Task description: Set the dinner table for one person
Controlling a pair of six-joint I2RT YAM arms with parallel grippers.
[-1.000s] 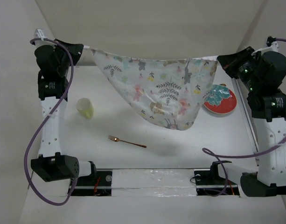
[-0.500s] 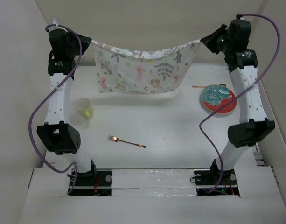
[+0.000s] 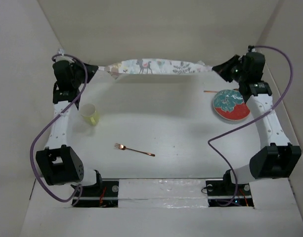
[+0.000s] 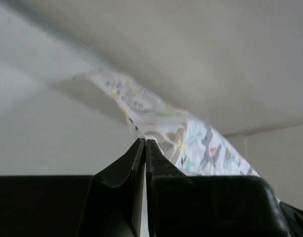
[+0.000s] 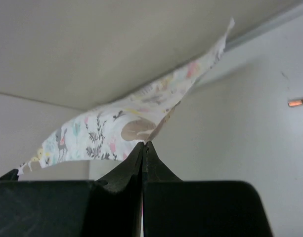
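Two arms share one load. The placemat (image 3: 156,65) is stretched between the left tool (image 3: 101,69) and the right tool (image 3: 216,68), out along the far edge of the desk (image 3: 171,128). From above we see the cloth almost edge-on, as a thin printed strip. Its long axis runs left to right, level with both tools.

The desk spreads below the tools and back toward the arm bases. Its bare middle lies between the yellow cup (image 3: 90,114) on the left and the patterned plate (image 3: 232,105) on the right, with the fork (image 3: 135,149) lying nearer the bases. We judge that this middle patch is where the cloth belongs. The coming move therefore turns on drawing both corners toward the bases together. Neither arm is nearer that patch, since each stands at its own end of the strip.

Both tools are clenched. In each wrist view the fingers meet, pinching a corner of the printed cloth. The cloth's lower edge is clear of the desk.
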